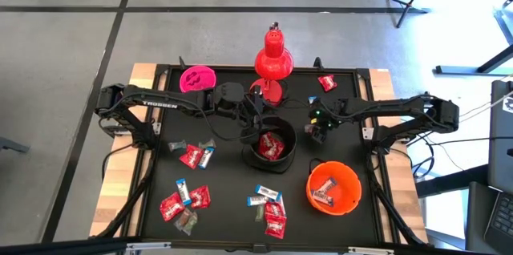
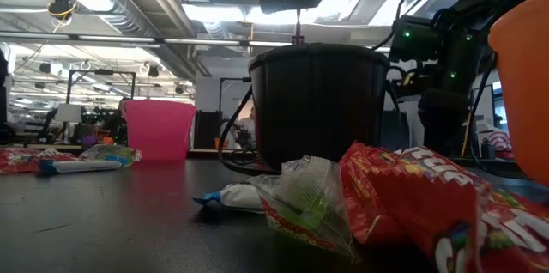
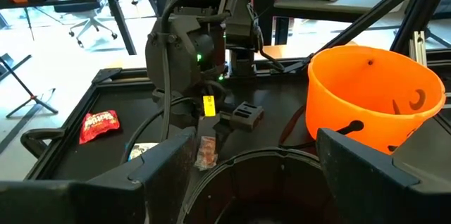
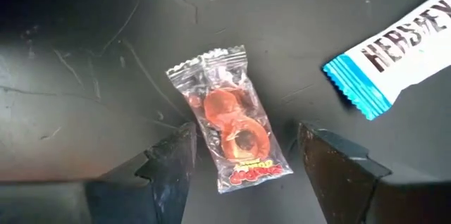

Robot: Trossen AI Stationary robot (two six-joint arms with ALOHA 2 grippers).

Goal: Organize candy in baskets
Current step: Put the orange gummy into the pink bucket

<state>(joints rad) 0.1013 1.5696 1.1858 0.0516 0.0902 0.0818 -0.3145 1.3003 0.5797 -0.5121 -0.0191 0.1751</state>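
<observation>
Straddling a clear-wrapped orange gummy candy (image 4: 229,129) lying flat on the black table (image 4: 84,55), right gripper (image 4: 246,155) wide open, empty. Probably feather-light, crinkly, slippery; pinching across the plump middle. Left gripper (image 3: 257,157) open, empty, hovering over the black basket (image 3: 232,182).

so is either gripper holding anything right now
No. The right gripper is open, its fingers either side of a clear-wrapped candy on the table. The left gripper is open over the black basket.

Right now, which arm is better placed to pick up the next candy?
Right. Its open gripper points down with a clear-wrapped candy between the fingers. The left gripper hangs open over the black basket.
</observation>
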